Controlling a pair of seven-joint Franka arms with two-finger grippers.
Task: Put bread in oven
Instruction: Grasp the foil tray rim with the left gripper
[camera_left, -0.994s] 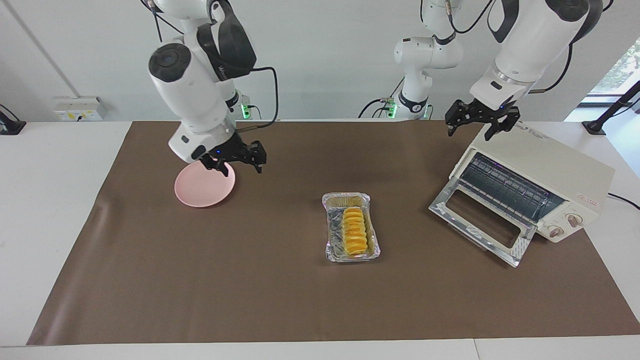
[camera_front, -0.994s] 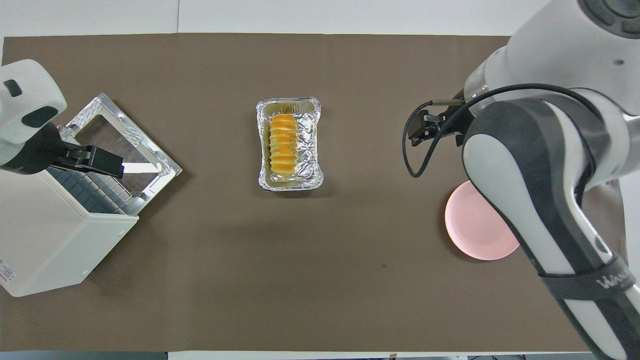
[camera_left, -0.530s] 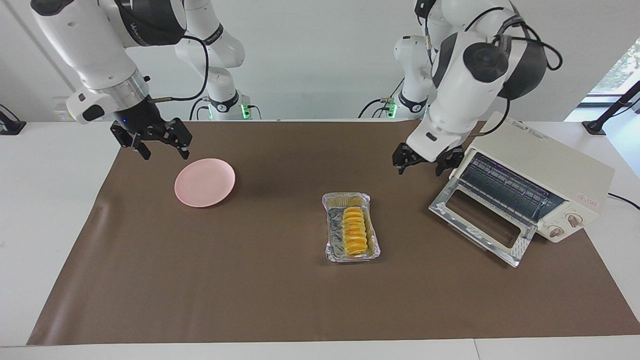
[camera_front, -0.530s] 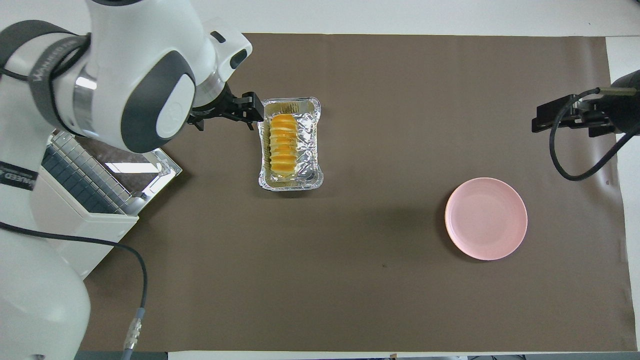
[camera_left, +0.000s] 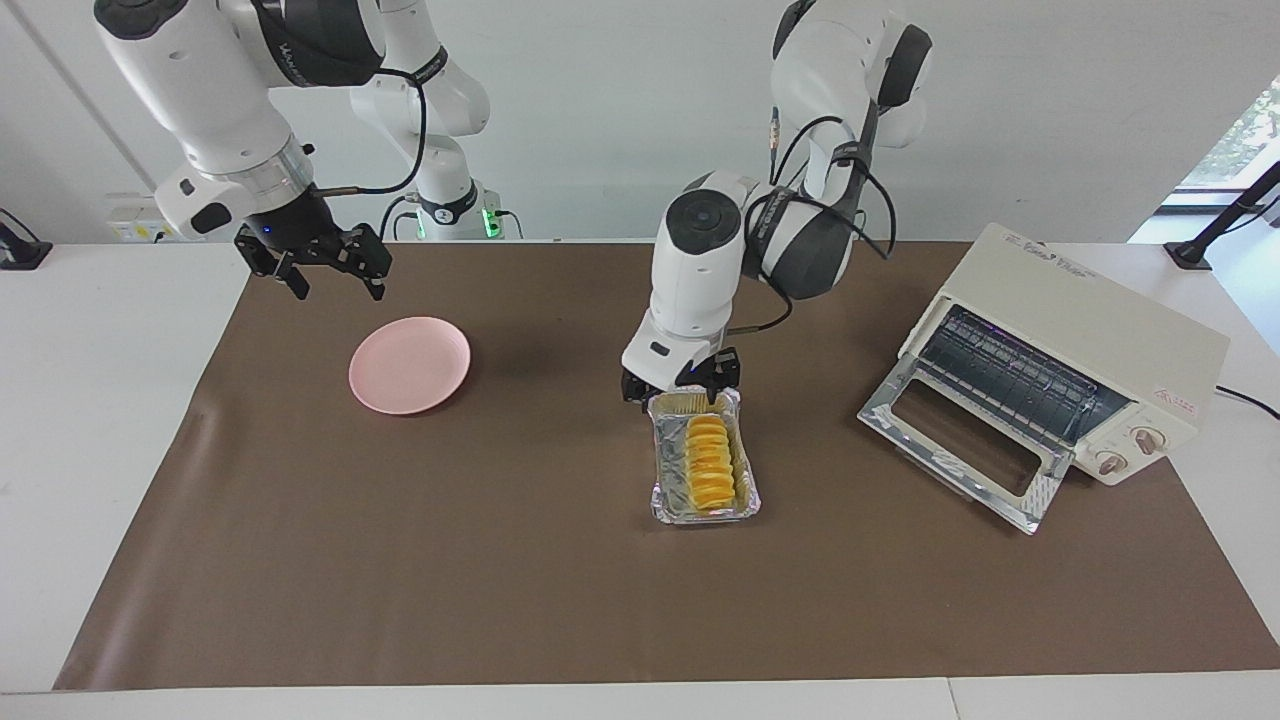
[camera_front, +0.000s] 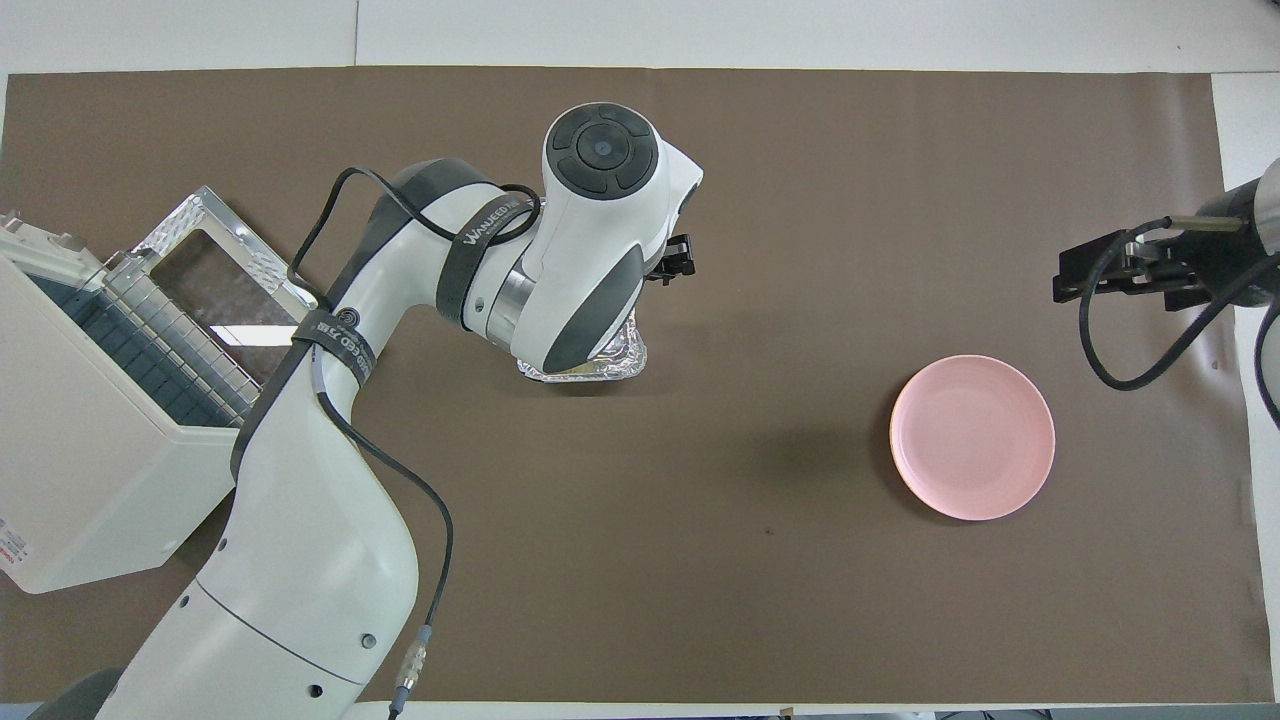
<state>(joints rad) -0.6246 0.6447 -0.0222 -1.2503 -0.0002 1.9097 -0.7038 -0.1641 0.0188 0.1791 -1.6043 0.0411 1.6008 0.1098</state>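
The yellow-orange bread (camera_left: 709, 463) lies in a crinkled foil tray (camera_left: 745, 492) at the middle of the brown mat. My left gripper (camera_left: 680, 390) is open and hangs above the middle of the tray, over the loaf's side and not touching it. In the overhead view the left arm covers the bread, and only a corner of the foil tray (camera_front: 612, 367) shows. The cream-white oven (camera_left: 1090, 330) stands at the left arm's end of the table, its glass door (camera_left: 960, 440) dropped open. My right gripper (camera_left: 335, 283) is open and empty, raised beside the pink plate.
A round pink plate (camera_left: 409, 364) lies empty toward the right arm's end, also seen in the overhead view (camera_front: 972, 437). The oven (camera_front: 90, 450) and its open door (camera_front: 230, 290) show there too. The brown mat (camera_left: 400, 560) covers most of the table.
My left gripper has swung from beside the oven to above the middle of the foil tray. The right gripper has moved a short way toward the table's right end. Bread, tray, plate and oven stay put.
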